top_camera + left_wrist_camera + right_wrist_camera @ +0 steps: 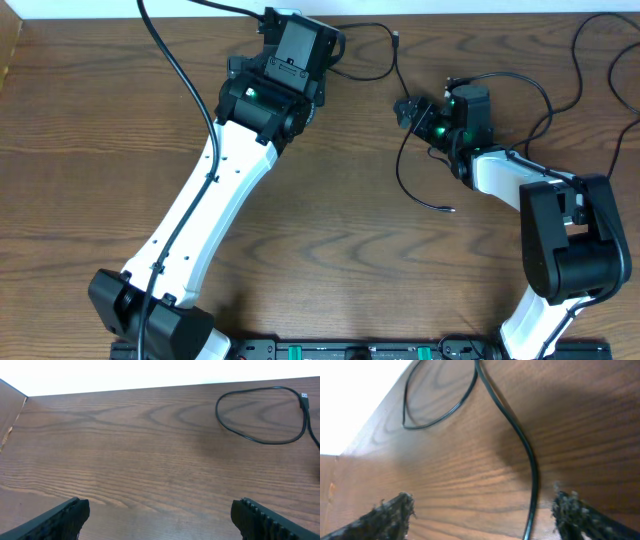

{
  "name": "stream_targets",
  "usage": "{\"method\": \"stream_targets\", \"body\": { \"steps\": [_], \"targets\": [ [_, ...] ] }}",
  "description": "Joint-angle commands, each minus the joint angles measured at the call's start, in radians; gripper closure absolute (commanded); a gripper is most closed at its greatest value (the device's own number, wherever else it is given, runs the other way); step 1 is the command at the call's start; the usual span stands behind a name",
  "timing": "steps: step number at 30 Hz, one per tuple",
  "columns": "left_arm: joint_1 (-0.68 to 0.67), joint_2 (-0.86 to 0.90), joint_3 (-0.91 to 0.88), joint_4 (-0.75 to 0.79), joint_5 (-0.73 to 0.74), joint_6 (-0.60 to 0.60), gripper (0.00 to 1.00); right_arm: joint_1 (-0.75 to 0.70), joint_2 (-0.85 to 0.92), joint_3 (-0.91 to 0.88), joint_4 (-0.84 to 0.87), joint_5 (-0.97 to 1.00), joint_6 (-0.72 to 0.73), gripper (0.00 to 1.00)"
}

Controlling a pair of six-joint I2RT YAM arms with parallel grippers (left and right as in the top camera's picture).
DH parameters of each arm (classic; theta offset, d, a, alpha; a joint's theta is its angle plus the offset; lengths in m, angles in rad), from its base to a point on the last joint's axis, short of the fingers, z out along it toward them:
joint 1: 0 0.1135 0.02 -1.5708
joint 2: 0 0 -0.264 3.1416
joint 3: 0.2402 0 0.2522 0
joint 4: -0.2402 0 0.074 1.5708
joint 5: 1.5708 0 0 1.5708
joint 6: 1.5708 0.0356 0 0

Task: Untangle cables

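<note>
The left claw (160, 517) hangs spread wide over bare table (125, 450); a black cable (260, 440) loops far right of it. The right claw (482, 515) stands apart, a cord (532, 475) lying between its fingers (390, 512), seemingly ungripped. Closing and pulling there could cinch the loop tight.

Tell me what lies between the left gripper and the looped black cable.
Only bare wooden table lies between the left gripper and the looped black cable; the left wrist view shows it.
</note>
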Motion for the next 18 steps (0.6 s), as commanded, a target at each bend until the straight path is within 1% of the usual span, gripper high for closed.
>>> {"method": "stream_targets", "body": {
  "steps": [1,4,9,12,13,15,16,18],
  "targets": [
    [0.0,-0.012,0.002,-0.003,-0.002,-0.013,0.04,0.014,0.008,-0.002,-0.039,0.003,-0.119,0.17],
    [0.0,-0.012,0.001,-0.003,-0.002,-0.013,0.05,0.038,0.008,-0.002,-0.09,0.054,-0.167,0.21],
    [0.0,-0.012,0.002,-0.003,-0.002,-0.013,0.05,0.098,0.008,-0.002,-0.142,0.24,-0.228,0.23],
    [0.001,-0.012,0.001,-0.003,-0.002,-0.013,0.05,0.138,0.008,-0.002,-0.179,0.383,-0.245,0.32],
    [0.0,-0.012,0.001,-0.003,-0.002,-0.013,0.05,0.145,0.008,-0.002,-0.187,0.412,-0.245,0.33],
    [0.0,-0.012,0.002,-0.003,-0.002,-0.013,0.05,0.165,0.008,-0.002,-0.211,0.492,-0.246,0.42],
    [0.0,-0.012,0.001,-0.003,-0.002,-0.013,0.05,0.172,0.008,-0.002,-0.222,0.52,-0.246,0.45],
    [0.0,-0.012,0.001,-0.003,-0.002,-0.013,0.04,0.179,0.008,-0.002,-0.239,0.542,-0.254,0.52]
  ]
}}
